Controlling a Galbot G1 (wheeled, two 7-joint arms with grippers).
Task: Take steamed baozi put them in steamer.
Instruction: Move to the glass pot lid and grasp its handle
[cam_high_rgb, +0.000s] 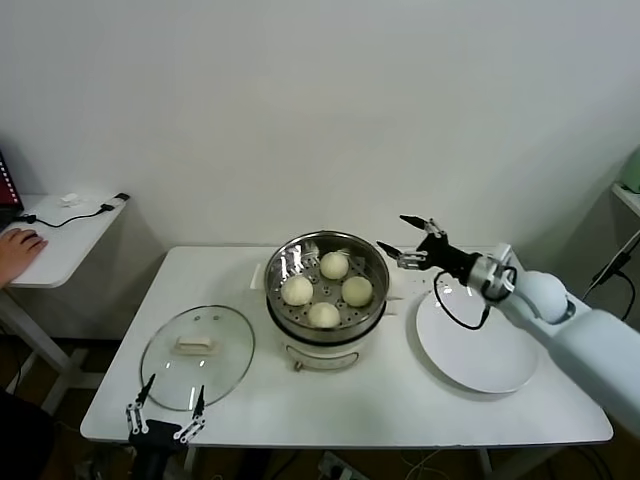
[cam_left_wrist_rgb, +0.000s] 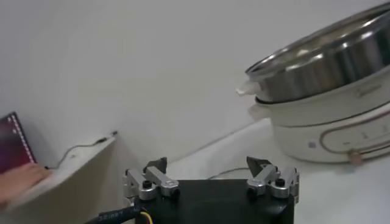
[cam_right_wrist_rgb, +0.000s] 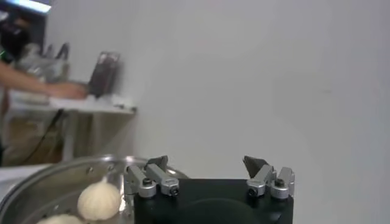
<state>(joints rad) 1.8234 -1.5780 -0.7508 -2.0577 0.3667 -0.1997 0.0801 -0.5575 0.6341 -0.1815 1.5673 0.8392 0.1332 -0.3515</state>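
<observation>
Buns (cam_high_rgb: 324, 291), all four, already sit in the steamer (cam_high_rgb: 372, 306) at the bench's (cam_high_rgb: 330, 405) middle, so loading seems finished; the right claw (cam_high_rgb: 407, 243), fingers apart and empty, hovers just right of it above the bare plate (cam_high_rgb: 480, 355) and should probably retreat, while the left claw (cam_high_rgb: 166, 408) waits open at the near edge.

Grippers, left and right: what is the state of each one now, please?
Left gripper: open, empty, at the table's front edge near the glass lid.
Right gripper: open, empty, beside the steamer.

4 baozi (cam_high_rgb: 324, 290) in steamer (cam_high_rgb: 375, 296); right end effector (cam_high_rgb: 403, 240) open beside.
</observation>
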